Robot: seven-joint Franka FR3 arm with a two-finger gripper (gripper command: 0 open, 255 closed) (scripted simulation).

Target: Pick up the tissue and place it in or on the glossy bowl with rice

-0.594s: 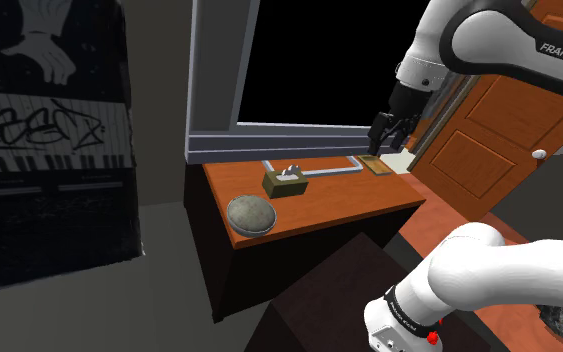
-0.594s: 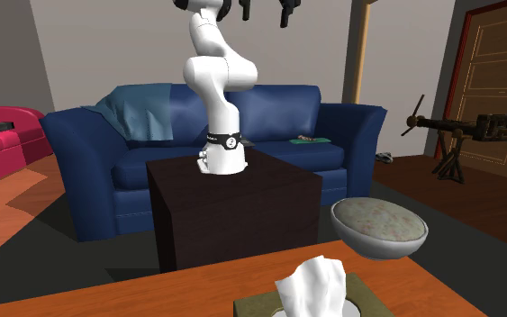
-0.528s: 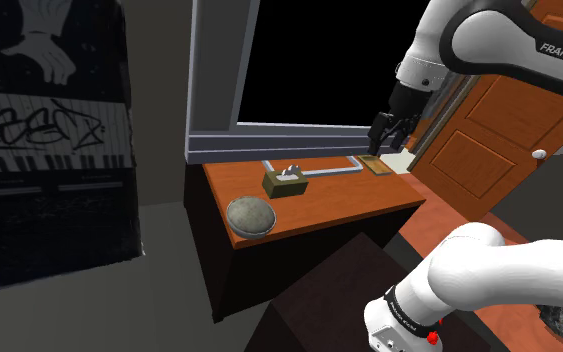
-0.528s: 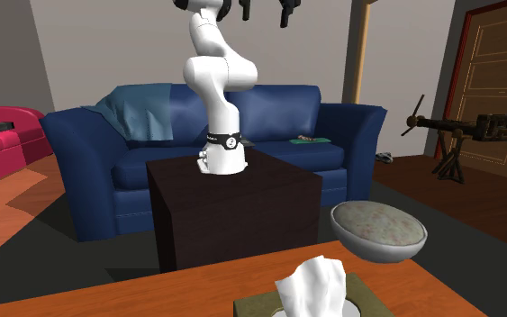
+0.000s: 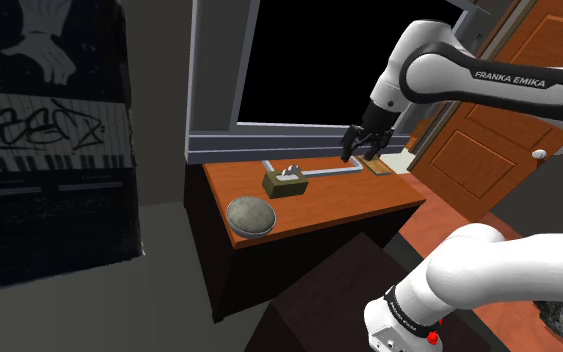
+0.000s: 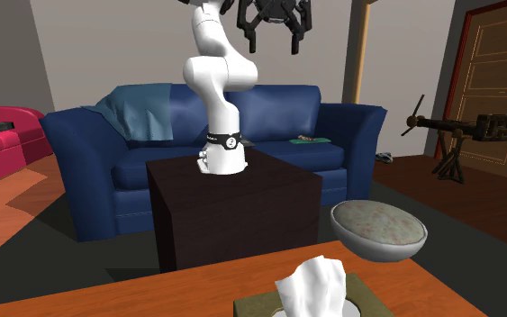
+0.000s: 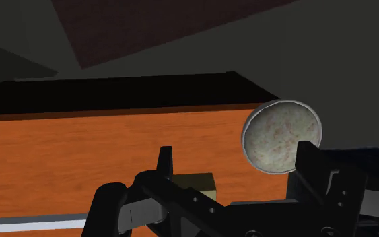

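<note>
A white tissue (image 5: 289, 171) sticks up from an olive-brown box (image 5: 284, 184) on the orange table (image 5: 349, 195). The same tissue (image 6: 312, 283) is in the foreground of the second exterior view. The bowl (image 5: 250, 213) is grey and speckled and sits at the table's near corner, to the shoulder view's left of the box. My gripper (image 5: 354, 152) hangs open and empty above the table's far side, to the shoulder view's right of the box. In the second exterior view the gripper (image 6: 274, 34) is high above the stand, fingers apart. Along the gripper (image 7: 238, 168) I see the bowl (image 7: 282, 137) and a corner of the box (image 7: 196, 182).
A thin grey frame (image 5: 314, 166) and a small brown item (image 5: 377, 165) lie on the table under the gripper. Behind the table is a window frame around a black area. An orange door (image 5: 479, 150) stands at the shoulder view's right. The dark stand (image 6: 233, 212) and a blue sofa (image 6: 152, 135) lie beyond the table.
The arm has swung down and toward the shoulder view's left, nearer the tissue box. The open gripper has come lower in the second exterior view. Tissue and bowl have not moved.
</note>
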